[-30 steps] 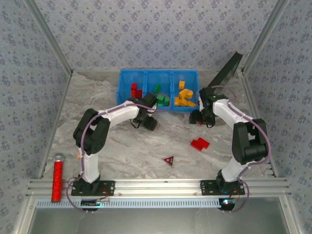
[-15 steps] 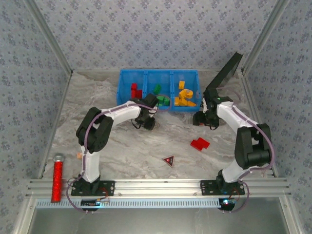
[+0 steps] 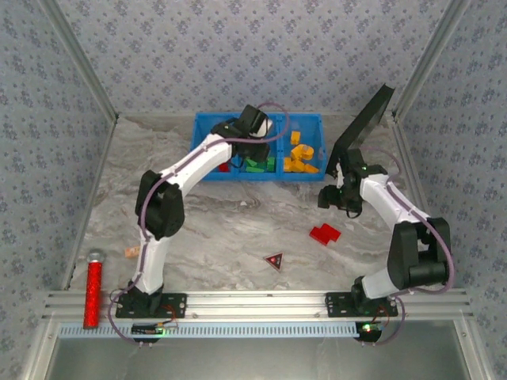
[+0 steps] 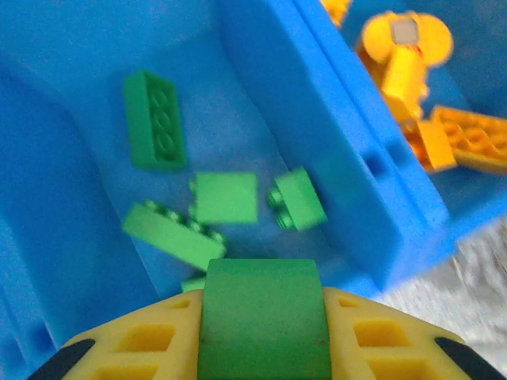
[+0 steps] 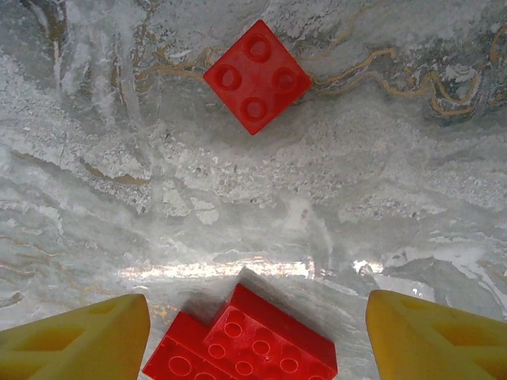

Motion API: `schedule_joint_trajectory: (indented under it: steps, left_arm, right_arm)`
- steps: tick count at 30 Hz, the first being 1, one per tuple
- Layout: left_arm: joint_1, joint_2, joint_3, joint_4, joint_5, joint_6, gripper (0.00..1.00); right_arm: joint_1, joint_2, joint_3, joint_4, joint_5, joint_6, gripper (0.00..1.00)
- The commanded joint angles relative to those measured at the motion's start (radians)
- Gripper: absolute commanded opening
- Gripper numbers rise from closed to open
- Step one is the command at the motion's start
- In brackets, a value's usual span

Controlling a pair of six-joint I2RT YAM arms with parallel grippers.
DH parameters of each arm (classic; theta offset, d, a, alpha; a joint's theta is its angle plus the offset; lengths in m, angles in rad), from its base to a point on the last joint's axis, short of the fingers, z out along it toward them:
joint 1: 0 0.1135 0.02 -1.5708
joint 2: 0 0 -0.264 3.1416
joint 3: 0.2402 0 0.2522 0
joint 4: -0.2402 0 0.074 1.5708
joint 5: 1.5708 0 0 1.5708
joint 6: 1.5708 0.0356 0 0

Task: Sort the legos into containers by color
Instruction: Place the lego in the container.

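My left gripper point(image 3: 255, 133) hangs over the middle compartment of the blue tray point(image 3: 197, 147), shut on a green brick point(image 4: 264, 317). Below it several green bricks point(image 4: 225, 198) lie in that compartment, walled by the blue tray point(image 4: 341, 158). Yellow-orange bricks point(image 4: 405, 63) fill the right compartment, and red bricks point(image 3: 221, 165) sit in the left one. My right gripper point(image 3: 331, 195) is open low over the table. A stacked pair of red bricks point(image 5: 253, 344) lies between its fingers point(image 5: 95, 336), untouched. A small red square brick point(image 5: 256, 77) lies farther ahead. The red pair point(image 3: 325, 233) sits right of centre.
A dark red triangle piece point(image 3: 274, 260) lies near the front middle. A red cylinder point(image 3: 93, 289) rests at the front left edge. A black panel point(image 3: 364, 125) leans at the back right, close behind my right arm. Patterned walls enclose the marbled table.
My left arm has swung from the table in front of the tray up over its middle compartment, carrying the green brick. My right gripper has drifted slightly right and nearer.
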Motion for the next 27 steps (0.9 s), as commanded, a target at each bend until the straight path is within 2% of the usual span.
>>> schedule_joint_trajectory:
  steps: [1, 6, 11, 17, 25, 27]
  left_arm:
    - [0.047, 0.115, 0.112, -0.023, -0.005, 0.017, 0.33]
    - [0.074, 0.301, 0.366, -0.087, 0.041, 0.015, 0.34]
    - [0.084, 0.453, 0.624, -0.200, 0.068, 0.023, 0.42]
    - [0.086, 0.382, 0.551, -0.184, 0.079, 0.025, 0.54]
    - [0.034, 0.142, 0.325, -0.135, 0.100, 0.085, 0.55]
    - [-0.006, 0.100, 0.296, -0.139, 0.053, 0.115, 0.56]
  right_arm:
    - [-0.002, -0.051, -0.014, -0.016, -0.012, 0.022, 0.74]
    - [-0.005, -0.079, -0.008, -0.018, -0.020, 0.039, 0.75]
    - [0.010, -0.114, 0.017, -0.025, -0.030, 0.065, 0.75]
    - [0.011, -0.120, 0.021, -0.035, -0.024, 0.071, 0.76]
    - [-0.001, -0.118, 0.021, -0.039, -0.024, 0.056, 0.76]
    - [-0.009, -0.127, 0.034, -0.059, -0.021, 0.055, 0.76]
